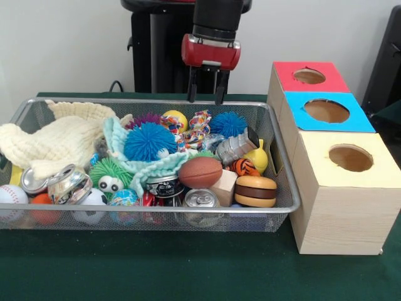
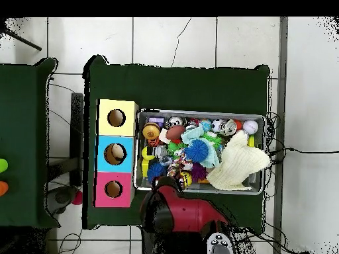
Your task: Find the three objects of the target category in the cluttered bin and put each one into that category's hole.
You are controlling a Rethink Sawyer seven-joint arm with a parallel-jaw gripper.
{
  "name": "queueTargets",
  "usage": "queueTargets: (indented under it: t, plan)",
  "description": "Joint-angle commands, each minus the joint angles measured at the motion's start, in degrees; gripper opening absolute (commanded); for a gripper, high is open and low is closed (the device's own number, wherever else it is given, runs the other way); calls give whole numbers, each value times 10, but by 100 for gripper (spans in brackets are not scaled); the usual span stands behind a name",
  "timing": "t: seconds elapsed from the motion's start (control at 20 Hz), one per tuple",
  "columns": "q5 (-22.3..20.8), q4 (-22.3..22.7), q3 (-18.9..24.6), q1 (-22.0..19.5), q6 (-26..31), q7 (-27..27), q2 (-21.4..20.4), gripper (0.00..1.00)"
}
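Note:
My gripper (image 1: 205,95) hangs open and empty over the far rim of the wire bin (image 1: 156,101), its two black fingers pointing down. Just below and in front of it lie a knotted rope toy (image 1: 199,125) and a blue spiky ball (image 1: 228,123). A larger blue spiky ball (image 1: 149,142) rests on a mint cloth mid-bin. Nearer the front are a brown football (image 1: 200,172), a green spiky ball with eyes (image 1: 109,172), several cans (image 1: 202,200) and a baseball (image 1: 11,195). In the overhead view the red arm (image 2: 182,213) hides the gripper.
A wooden box beside the bin has a red-topped hole (image 1: 309,76), a blue-topped hole (image 1: 326,110) and a yellow-topped hole (image 1: 351,157). A cream knit cloth (image 1: 59,141) fills the bin's left end. A wooden block (image 1: 224,186) and a toy hamburger sit front right.

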Motion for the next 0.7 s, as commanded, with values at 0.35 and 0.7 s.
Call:
queueTargets:
  t: [0.35,0.7]
  plan:
    - [158,84,3,-19,-96,261,54,100]
    - [194,102,25,-20,-125,293,77,100]
